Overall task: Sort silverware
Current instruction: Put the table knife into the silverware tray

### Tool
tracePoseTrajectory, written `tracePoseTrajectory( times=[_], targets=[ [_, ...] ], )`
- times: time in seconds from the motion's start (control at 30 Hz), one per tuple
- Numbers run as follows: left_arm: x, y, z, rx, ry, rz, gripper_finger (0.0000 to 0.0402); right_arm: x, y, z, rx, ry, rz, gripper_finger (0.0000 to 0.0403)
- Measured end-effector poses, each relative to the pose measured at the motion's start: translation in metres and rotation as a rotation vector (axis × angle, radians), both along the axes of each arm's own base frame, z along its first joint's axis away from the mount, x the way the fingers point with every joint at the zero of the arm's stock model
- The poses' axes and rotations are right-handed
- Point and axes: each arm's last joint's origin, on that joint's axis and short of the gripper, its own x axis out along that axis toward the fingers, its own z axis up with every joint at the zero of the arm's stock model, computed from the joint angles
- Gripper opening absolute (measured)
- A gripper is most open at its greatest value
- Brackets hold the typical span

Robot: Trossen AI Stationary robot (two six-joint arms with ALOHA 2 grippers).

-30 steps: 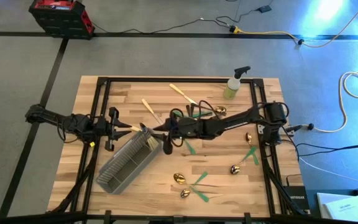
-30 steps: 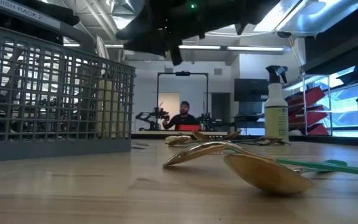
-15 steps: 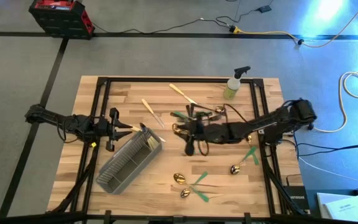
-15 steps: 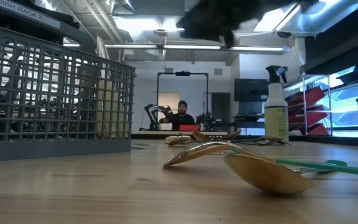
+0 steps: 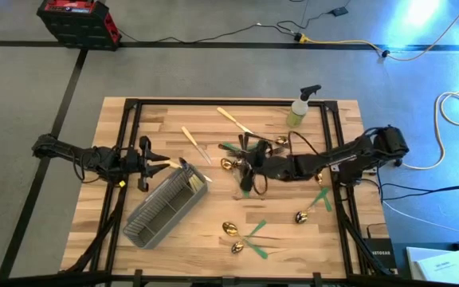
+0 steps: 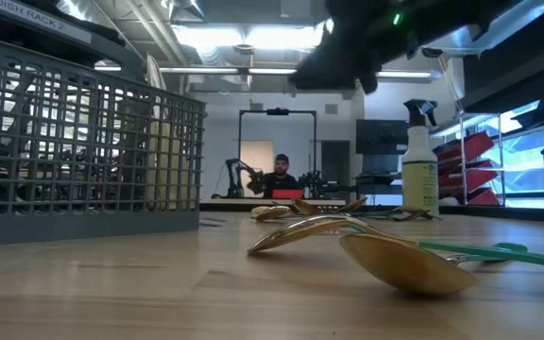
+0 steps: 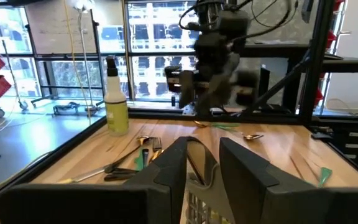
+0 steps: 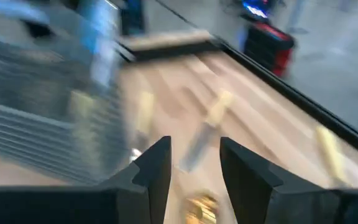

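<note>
The left gripper (image 5: 164, 164) waits at nine o'clock on the table (image 5: 158, 119), just off the caddy's (image 5: 164, 210) upper end; its fingers (image 7: 176, 165) stand a little apart with nothing between them. The right gripper (image 5: 245, 171) hangs over the table's middle, fingers (image 8: 157, 163) slightly parted and empty, beside a green-handled cluster of silverware (image 5: 241, 148). More silverware lies scattered: two cream-handled pieces (image 5: 194, 143) toward twelve o'clock, gold spoons with green handles (image 5: 245, 235) at six o'clock, others (image 5: 313, 203) toward four o'clock. A few cream handles stand in the caddy's upper end. A spray bottle (image 5: 300, 108) stands at one o'clock.
</note>
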Motion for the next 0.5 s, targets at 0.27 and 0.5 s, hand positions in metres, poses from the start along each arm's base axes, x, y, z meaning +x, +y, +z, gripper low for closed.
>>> tracePoseTrajectory(
  times=[0.27,0.5],
  targets=[
    [0.0,0.001,0.0,-0.004,0.0,0.024,0.0079,0.028,-0.114,0.013,0.116,0.119,-0.075,0.012],
    [0.0,0.001,0.0,-0.005,0.001,0.036,0.0079,0.076,-0.194,-0.003,0.252,0.274,-0.059,0.012]
  ],
)
